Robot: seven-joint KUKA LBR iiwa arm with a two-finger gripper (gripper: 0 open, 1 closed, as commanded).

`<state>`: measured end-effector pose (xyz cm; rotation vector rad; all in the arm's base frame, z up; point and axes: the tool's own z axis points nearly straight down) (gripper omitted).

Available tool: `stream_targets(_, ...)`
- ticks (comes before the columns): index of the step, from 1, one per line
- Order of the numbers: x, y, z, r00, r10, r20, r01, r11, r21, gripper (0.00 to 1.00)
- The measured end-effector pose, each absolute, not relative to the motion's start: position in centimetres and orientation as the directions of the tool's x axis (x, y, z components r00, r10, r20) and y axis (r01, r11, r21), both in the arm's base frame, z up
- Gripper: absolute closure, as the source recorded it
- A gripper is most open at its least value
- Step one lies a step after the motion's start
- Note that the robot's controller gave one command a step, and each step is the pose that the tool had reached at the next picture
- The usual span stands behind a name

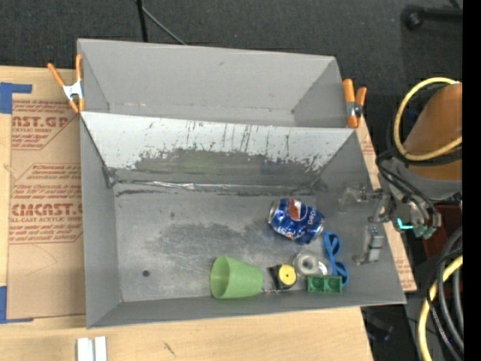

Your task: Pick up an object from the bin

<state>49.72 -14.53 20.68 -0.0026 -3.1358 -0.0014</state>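
My gripper (361, 224) hangs over the bin's right sloping wall, open, with nothing between its fingers. Just to its left lies a crushed blue cola can (295, 220) on the bin floor. A blue looped strap-like piece (334, 256) lies below the gripper, near the front right corner. Beside it are a small grey ring-shaped thing (307, 264) and a green block (324, 283).
A light green plastic cup (235, 278) lies on its side along the front wall, with a small yellow and black round thing (285, 277) to its right. The arm and its cables stand outside the bin's right rim.
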Motion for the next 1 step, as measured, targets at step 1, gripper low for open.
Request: stream_targets(1, 55.95, -11.4, 6.69, -0.98, 0.201, 0.002, 0.201, 0.98, 0.001, 0.0)
